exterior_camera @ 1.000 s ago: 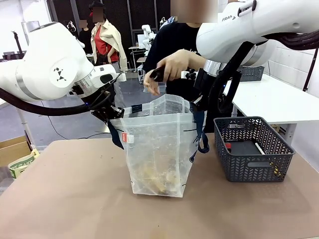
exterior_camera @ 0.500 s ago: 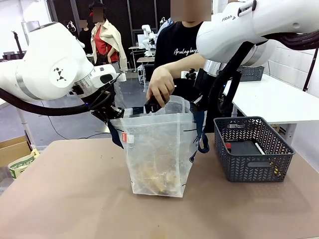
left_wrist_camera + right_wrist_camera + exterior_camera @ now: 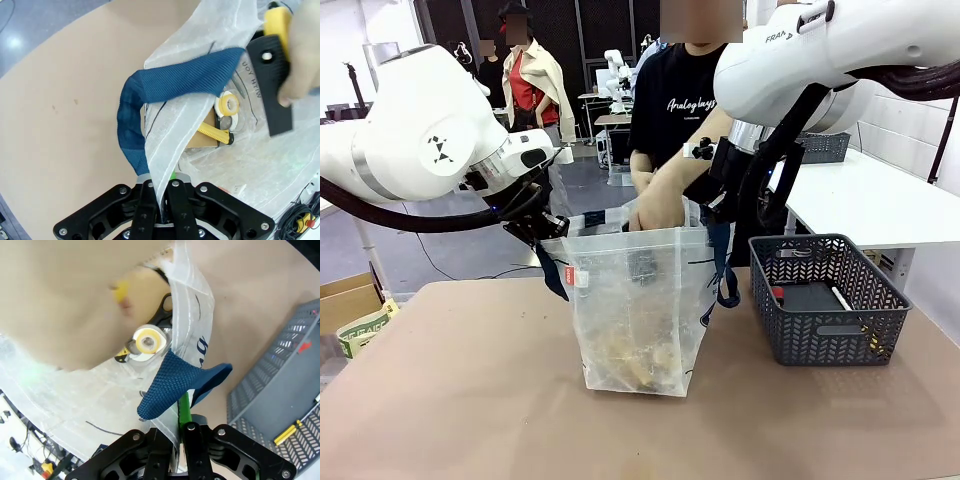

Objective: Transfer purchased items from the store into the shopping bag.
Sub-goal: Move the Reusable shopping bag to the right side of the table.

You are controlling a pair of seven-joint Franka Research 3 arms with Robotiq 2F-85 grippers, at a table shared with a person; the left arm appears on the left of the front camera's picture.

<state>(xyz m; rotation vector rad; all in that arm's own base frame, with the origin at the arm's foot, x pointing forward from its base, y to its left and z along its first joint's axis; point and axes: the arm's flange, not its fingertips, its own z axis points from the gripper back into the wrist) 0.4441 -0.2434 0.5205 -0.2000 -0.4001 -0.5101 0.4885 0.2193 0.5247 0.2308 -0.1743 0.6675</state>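
Inside the shopping bag [image 3: 638, 330], a hand [image 3: 658, 207] with a black item [image 3: 272, 95]

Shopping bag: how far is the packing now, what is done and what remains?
Done: several yellowish items lie at the bottom of the shopping bag. In hand: the left claw and right claw are shut on its rim, holding it open, and the person's hand holds a black and yellow item inside its mouth. Left: the grey basket holds a few things, perhaps to pack.
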